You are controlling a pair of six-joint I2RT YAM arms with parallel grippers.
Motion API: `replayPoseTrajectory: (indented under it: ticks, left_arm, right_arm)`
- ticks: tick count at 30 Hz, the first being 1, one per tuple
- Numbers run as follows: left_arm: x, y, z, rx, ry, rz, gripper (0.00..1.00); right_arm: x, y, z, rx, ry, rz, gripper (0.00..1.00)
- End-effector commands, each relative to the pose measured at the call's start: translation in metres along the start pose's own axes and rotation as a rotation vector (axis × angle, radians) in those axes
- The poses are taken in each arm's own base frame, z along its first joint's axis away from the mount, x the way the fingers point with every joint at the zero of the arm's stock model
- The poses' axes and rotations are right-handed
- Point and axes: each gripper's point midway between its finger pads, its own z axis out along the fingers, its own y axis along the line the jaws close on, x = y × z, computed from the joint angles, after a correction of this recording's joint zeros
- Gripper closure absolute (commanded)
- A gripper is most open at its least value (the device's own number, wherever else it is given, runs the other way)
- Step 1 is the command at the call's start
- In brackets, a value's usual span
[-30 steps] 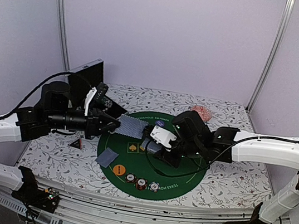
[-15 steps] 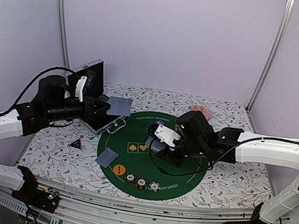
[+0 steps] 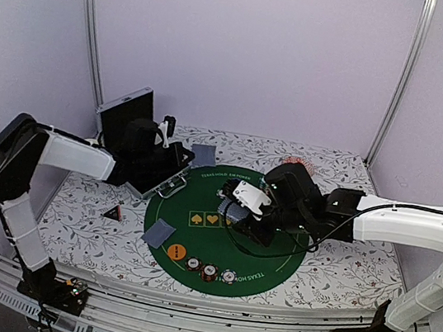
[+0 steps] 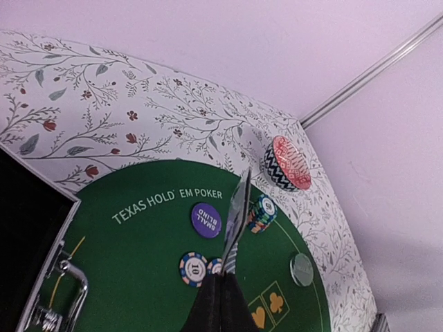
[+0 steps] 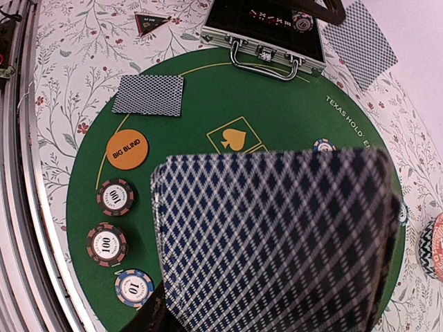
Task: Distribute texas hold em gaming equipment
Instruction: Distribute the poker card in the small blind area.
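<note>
- My left arm is stretched over the case, with the left end effector pinched on one card above the mat.
- The right end effector, mid-mat, clamps the deck.

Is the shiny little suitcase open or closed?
Open. The case shows its dark inside from above, and its lid stands up behind it.

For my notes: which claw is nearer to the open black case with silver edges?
Left. The left claw is at the right side of the case; the right claw farther right, over the round green mat.
</note>
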Motion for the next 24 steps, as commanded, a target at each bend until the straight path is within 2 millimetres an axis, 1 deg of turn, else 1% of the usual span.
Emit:
replayPoseTrajectory:
  ticks: [1, 5, 8, 9, 11, 13, 15, 21, 24]
  left_arm:
    - [-0.016, 0.0, 0.041, 0.076, -0.082, -0.139, 1.0]
    - [-0.008, 0.029, 0.079, 0.004, -0.112, -0.192, 1.0]
    - [0.001, 0.035, 0.1, -0.013, -0.096, -0.22, 1.0]
    - [0.007, 0.04, 0.105, -0.027, -0.091, -0.239, 1.0]
    - [0.014, 0.05, 0.11, -0.065, -0.09, -0.276, 1.0]
    - [0.022, 0.062, 0.11, -0.107, -0.089, -0.319, 1.0]
    - [0.03, 0.07, 0.11, -0.127, -0.086, -0.347, 1.0]
    - [0.06, 0.073, 0.12, -0.105, -0.015, -0.405, 1.0]
    - [0.07, 0.075, 0.121, -0.12, -0.001, -0.408, 1.0]
  right_arm:
    - [-0.008, -0.008, -0.014, 0.022, -0.032, 0.045, 0.57]
    - [-0.008, -0.009, -0.018, 0.027, -0.03, 0.056, 0.58]
    - [-0.007, -0.01, -0.02, 0.032, -0.026, 0.062, 0.57]
    - [-0.007, -0.01, -0.02, 0.035, -0.025, 0.064, 0.57]
    - [-0.007, -0.011, -0.022, 0.036, -0.026, 0.066, 0.57]
    - [-0.007, -0.011, -0.023, 0.036, -0.027, 0.069, 0.58]
    - [-0.007, -0.011, -0.024, 0.038, -0.028, 0.073, 0.58]
    - [-0.008, -0.012, -0.025, 0.039, -0.03, 0.076, 0.58]
    - [-0.008, -0.012, -0.025, 0.04, -0.029, 0.078, 0.58]
